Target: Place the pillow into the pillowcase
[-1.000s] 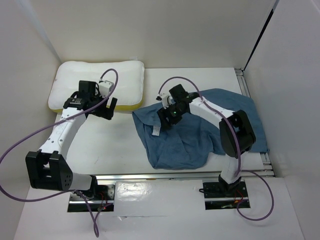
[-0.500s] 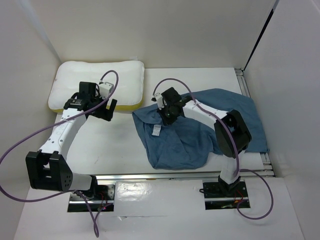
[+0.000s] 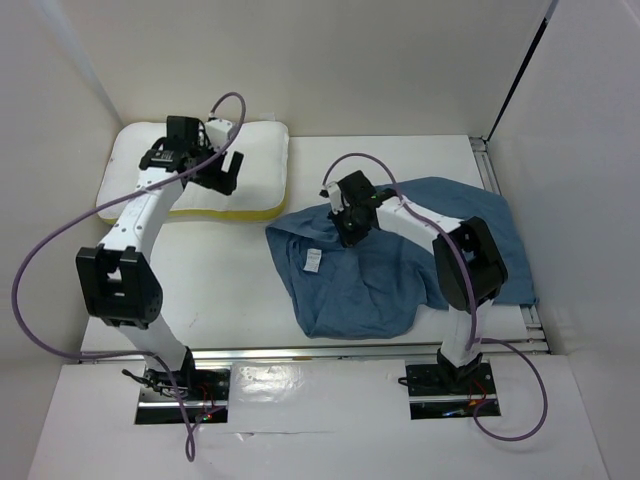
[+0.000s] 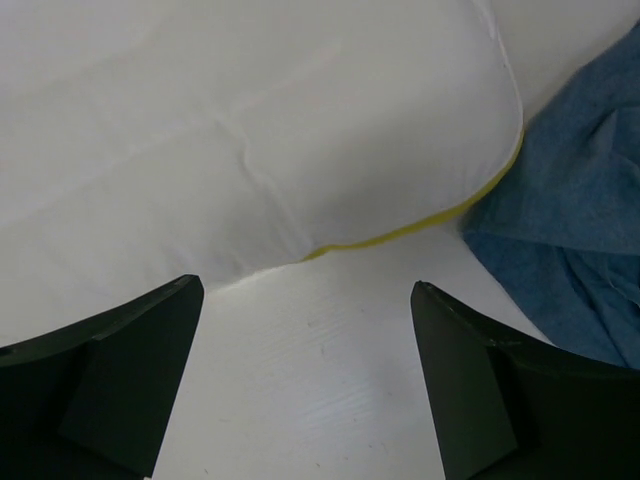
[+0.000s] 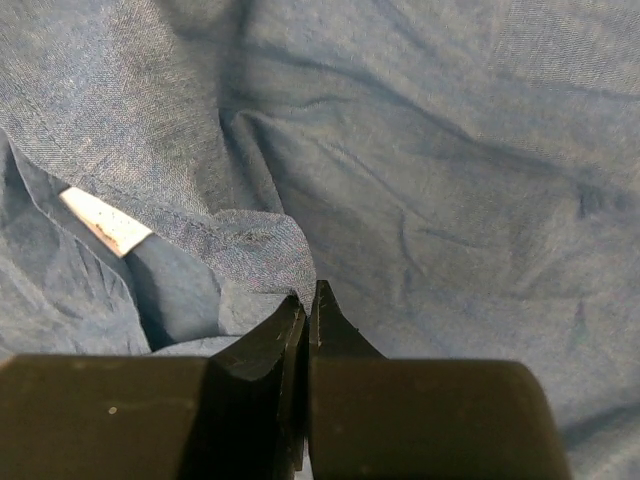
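Blue pillowcase (image 3: 380, 280) hem, just pinched by our right end effector (image 5: 308, 300), can lift open; wide left end effector (image 3: 215, 175) is moving above the pillow (image 3: 260, 150).

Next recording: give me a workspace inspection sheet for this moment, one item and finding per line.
Surface: white table, flat.
Job's things: pillow at far left, not yet inside; pillowcase crumpled at centre right, white tag showing.
Clutter: nothing seen.
Grippers: left gripper open, over the pillow's near edge; right gripper shut on the pillowcase's hem.
Cables: purple cables loop along both arms.
Surroundings: white walls on three sides.
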Controlling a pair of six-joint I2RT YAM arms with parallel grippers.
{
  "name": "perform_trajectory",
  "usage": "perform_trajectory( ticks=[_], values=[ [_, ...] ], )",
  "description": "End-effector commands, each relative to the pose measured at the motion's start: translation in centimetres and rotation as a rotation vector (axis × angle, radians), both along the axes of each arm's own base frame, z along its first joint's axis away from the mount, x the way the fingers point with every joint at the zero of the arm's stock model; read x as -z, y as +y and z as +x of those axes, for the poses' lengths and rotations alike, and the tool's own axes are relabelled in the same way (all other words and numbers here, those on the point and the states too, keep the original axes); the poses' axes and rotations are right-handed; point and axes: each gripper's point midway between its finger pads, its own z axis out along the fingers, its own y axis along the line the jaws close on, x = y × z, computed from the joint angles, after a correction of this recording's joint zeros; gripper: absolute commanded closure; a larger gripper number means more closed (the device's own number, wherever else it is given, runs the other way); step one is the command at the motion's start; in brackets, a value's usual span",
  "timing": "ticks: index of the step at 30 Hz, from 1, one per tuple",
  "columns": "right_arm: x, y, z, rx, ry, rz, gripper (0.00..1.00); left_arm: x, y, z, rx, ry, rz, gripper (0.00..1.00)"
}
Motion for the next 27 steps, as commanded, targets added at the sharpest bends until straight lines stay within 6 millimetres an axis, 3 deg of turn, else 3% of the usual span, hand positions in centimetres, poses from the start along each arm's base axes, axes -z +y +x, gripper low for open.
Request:
perform_trajectory(
  ticks=[1, 2, 5, 6, 7, 16, 18, 23, 27],
  values=[
    [-2.0, -0.1, -0.3, 0.004, -0.017, 0.044, 1.00, -1.2, 0.1, 3.4, 0.058, -0.068, 0.037, 0.00],
    [-2.3, -0.1, -0.3, 0.004, -0.025, 0.048, 1.00, -0.6, 0.1, 5.0, 0.071, -0.068, 0.051, 0.00],
    [-2.5, -0.6, -0.6, 0.000, -0.011, 0.045, 1.00, 0.8, 0.2, 7.3, 0.146, -0.060, 0.113, 0.00],
    [-2.9, -0.5, -0.6, 0.000, -0.019, 0.050, 1.00, 0.0, 0.0, 8.4, 0.165, -0.090, 0.121, 0.00],
    [-2.8, -0.9, -0.7, -0.005, -0.009, 0.048, 1.00, 1.8, -0.1, 9.3, 0.205, -0.069, 0.139, 0.00],
    [-3.4, -1.0, -1.1, -0.048, 0.013, 0.054, 1.00, 4.3, -1.7, 15.1, 0.464, -0.165, 0.233, 0.00],
    [-3.3, -1.5, -1.0, -0.037, 0.022, 0.049, 1.00, 5.8, -1.5, 16.5, 0.476, -0.172, 0.263, 0.00],
    [-2.9, -2.1, -1.3, -0.037, 0.053, 0.049, 1.00, 9.3, -1.8, 18.1, 0.501, -0.156, 0.338, 0.00],
    [-2.6, -2.7, -0.8, -0.027, 0.068, 0.038, 1.00, 12.0, -2.5, 17.3, 0.529, -0.094, 0.316, 0.00]
  ],
)
